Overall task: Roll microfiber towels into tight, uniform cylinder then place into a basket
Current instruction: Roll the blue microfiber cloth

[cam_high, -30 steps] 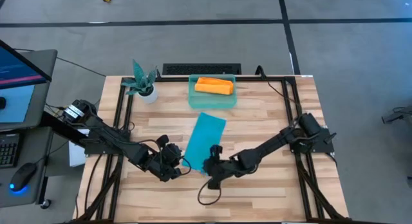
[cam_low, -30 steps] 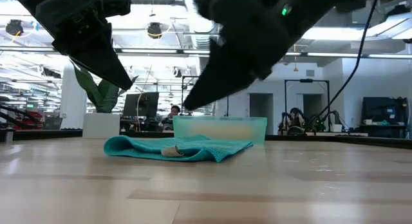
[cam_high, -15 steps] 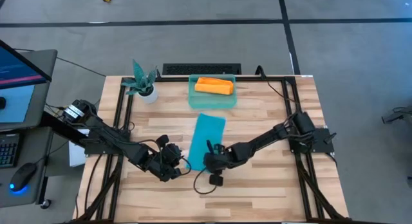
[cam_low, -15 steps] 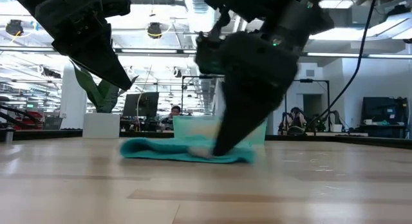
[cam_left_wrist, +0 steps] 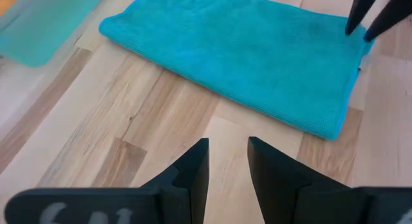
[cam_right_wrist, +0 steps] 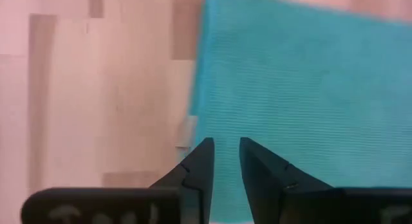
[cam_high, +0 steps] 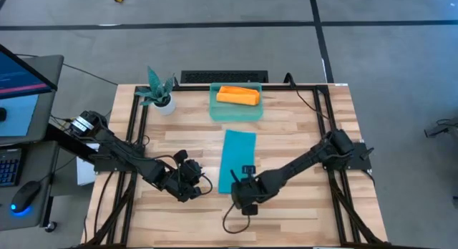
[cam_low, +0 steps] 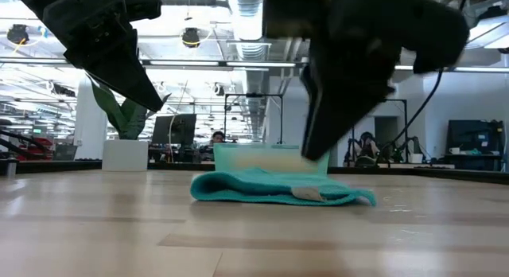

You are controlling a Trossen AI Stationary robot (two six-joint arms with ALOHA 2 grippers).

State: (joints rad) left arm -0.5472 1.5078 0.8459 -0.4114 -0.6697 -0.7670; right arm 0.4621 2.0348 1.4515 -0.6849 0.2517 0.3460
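The teal-blue towel (cam_high: pixel 238 157) lies flat on the table as a folded strip, its length running from near to far; it also shows in the low view (cam_low: pixel 270 188). The orange-yellow towel (cam_high: pixel 237 96) lies rolled inside the basket (cam_high: pixel 215 111) at the far edge. My right gripper (cam_right_wrist: pixel 224 150) points steeply down over the teal towel's near end (cam_right_wrist: pixel 290 89), fingers narrowly open, tip (cam_low: pixel 315 154) just above the cloth. My left gripper (cam_left_wrist: pixel 228 147) hovers left of the towel (cam_left_wrist: pixel 238 50), narrowly open with nothing between its fingers.
A teal potted plant (cam_high: pixel 159 91) stands at the far left of the table, left of the basket. Black frame rails (cam_high: pixel 323 120) run along the table's left and right sides. Bare wood lies near the front edge (cam_high: pixel 286 220).
My right gripper dipped onto the teal towel's near end, dragged it toward the table's right edge, then rose off it and tipped to point more steeply down. The towel, slanted before, has swung about its far end and now lies straight.
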